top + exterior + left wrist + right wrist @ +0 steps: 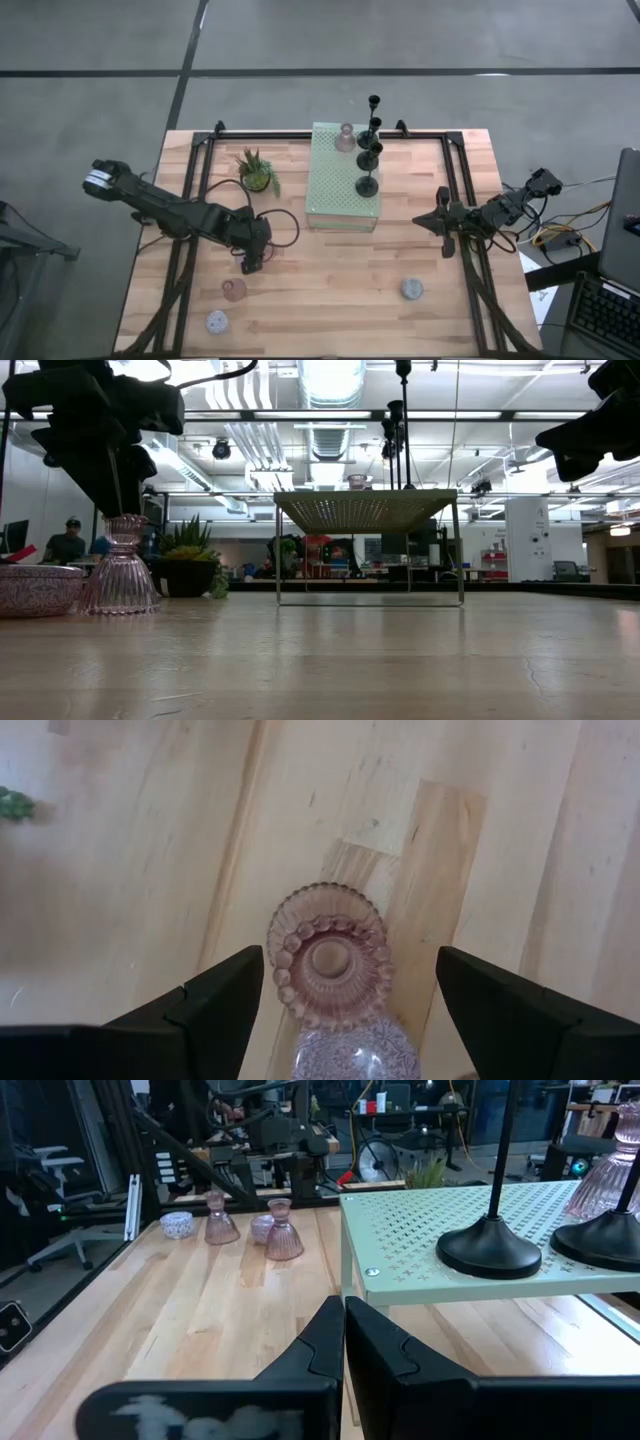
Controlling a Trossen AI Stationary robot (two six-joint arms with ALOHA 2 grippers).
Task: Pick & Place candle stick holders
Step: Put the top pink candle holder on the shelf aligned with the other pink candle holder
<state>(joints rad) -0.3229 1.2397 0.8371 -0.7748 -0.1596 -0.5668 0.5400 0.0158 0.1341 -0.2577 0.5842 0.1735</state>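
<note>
1. Left gripper (250,266): hangs over the bench (330,290) just beside a pink glass holder (234,290); its fingers (215,995) are spread wide, one on either side of the holder's ribbed top, not touching it.
2. Pink glass holder: stands upright on the bench near the front left, with a pale patterned holder (217,322) close beside it.
3. Right gripper (446,246): waits over the right side of the bench, fingers (325,1335) pressed together on nothing.
4. Pale green perforated block (343,180): carries a row of black slim-stemmed holders (368,184) and one pink holder (345,138).
5. Grey-blue holder (411,289): alone on the bench, front right.
6. Potted plant (257,172): left of the block.
</note>
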